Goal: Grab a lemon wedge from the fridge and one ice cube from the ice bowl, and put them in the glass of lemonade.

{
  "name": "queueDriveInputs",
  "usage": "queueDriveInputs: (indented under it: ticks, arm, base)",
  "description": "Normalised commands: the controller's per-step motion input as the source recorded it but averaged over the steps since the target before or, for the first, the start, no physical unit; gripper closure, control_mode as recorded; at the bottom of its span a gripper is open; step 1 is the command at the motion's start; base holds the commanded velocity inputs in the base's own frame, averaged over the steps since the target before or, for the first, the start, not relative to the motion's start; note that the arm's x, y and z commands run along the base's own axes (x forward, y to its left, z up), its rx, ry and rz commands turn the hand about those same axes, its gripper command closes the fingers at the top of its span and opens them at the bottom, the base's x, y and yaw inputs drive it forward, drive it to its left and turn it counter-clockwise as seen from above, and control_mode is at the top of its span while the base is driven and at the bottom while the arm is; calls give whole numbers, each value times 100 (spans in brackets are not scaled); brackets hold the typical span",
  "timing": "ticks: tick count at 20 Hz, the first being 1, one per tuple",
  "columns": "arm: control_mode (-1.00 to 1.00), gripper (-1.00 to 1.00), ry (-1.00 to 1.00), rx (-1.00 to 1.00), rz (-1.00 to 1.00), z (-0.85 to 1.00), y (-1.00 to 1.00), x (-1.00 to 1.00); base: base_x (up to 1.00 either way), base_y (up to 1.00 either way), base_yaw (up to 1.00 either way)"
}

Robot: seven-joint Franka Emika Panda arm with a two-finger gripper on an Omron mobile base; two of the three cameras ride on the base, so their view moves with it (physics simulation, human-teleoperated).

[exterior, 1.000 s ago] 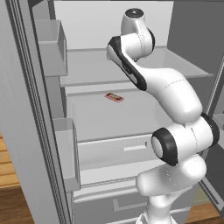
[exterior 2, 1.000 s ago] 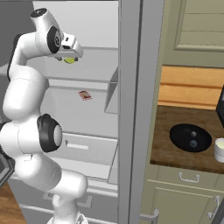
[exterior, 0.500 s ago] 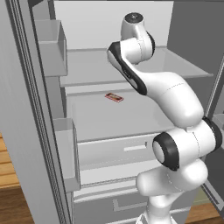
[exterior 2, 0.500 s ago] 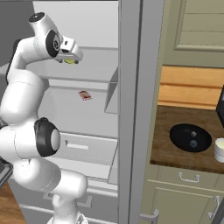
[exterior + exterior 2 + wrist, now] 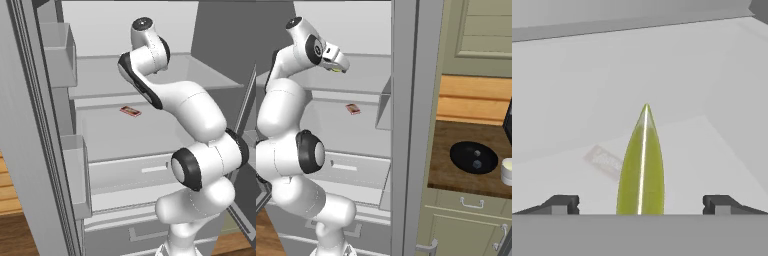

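Lemon wedge (image 5: 640, 165) between open fingers, not yet gripped, long axis along tool; glass of lemonade (image 5: 507, 171) located far right on bench (image 5: 456, 172).

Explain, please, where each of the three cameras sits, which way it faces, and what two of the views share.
Left base view: behind the arm on its left, facing into the open fridge; the arm rises from the lower right.
Right base view: behind the arm on its right, facing the fridge and the counter with the ice bowl and the glass of lemonade; the arm rises from the lower left, the gripper at the lemon wedge.
Hand view: on the hand, looking along the wedge; fingertips at the bottom.
Both base views share the reddish-brown bar on a shelf.
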Motion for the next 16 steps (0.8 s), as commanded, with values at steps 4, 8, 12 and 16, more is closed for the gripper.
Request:
queueDriveInputs:
  ticks: [4, 8, 12, 16]
  arm:
    - [-100, -100, 2, 0, -4, -13, 0, 3]
    - [-100, -100, 3, 0, -2, -27, 0, 0]
    - [-100, -100, 4, 0, -1, -33, 0, 0]
    - [-100, 100, 5, 0, 0, -48, 0, -1]
  base:
    - [0, 0, 0]
    - [0, 0, 0]
    - [0, 0, 0]
    - [0, 0, 0]
